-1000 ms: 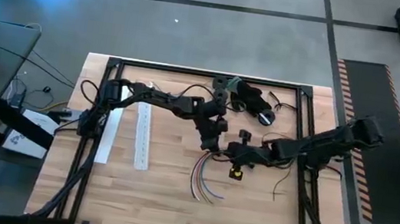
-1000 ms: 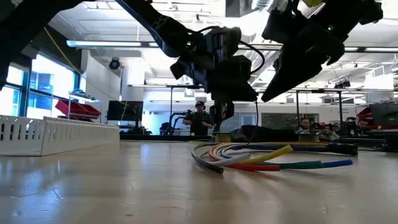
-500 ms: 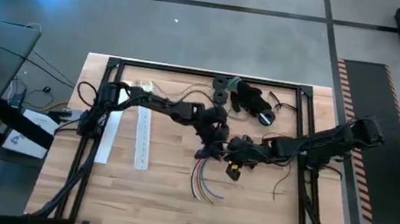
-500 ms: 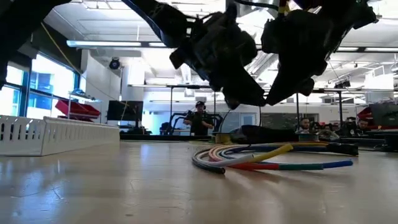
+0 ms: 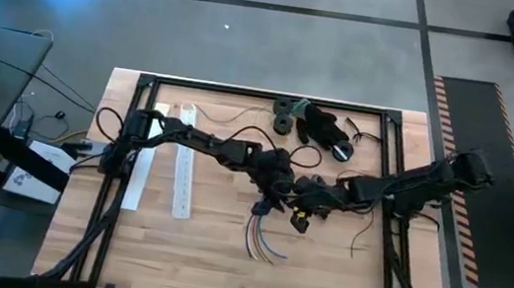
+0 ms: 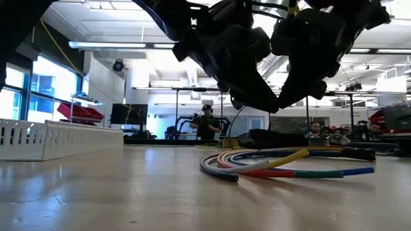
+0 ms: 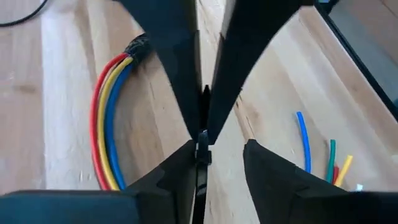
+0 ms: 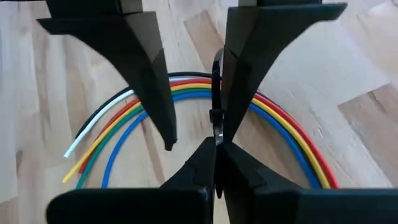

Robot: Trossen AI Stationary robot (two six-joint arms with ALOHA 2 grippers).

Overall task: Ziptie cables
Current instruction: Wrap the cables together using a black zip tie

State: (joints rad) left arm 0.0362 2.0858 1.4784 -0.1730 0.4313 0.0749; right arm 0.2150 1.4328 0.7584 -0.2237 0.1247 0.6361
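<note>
- My right claw [image 5: 300,207] hangs over the middle of the table. Its two dark, wedge-shaped fingers are pinched tip to tip on the zip tie [image 8: 216,93], a thin, flat black strip standing on edge.
- My left claw [image 5: 276,188] sits just beside it, almost nose to nose. Its fingers [image 7: 177,168] are parted, and the zip tie runs down through the gap; whether they touch it, I cannot tell.
- The cables [image 5: 260,236] lie flat on the table, right under both claws. They are smooth, round, plastic-coated wires, bent side by side into one loose arc.
- Their free ends fan apart toward the near edge of the table.
- From my right wrist I count six: red, yellow, green, blue, white and one black wire on the outside of the curve.
- The table [image 5: 201,266] is pale wood laid in planks, matt, with visible grain, ringed by black frame rails.
- Two long, flat white perforated strips [image 5: 183,176] lie side by side to the left.
- One lumpy black heap [image 5: 324,128] sits at the far edge.
- Beyond the table is a grey floor and a bright hall with strip lights, tall windows and a person [image 6: 207,122] standing far back.
</note>
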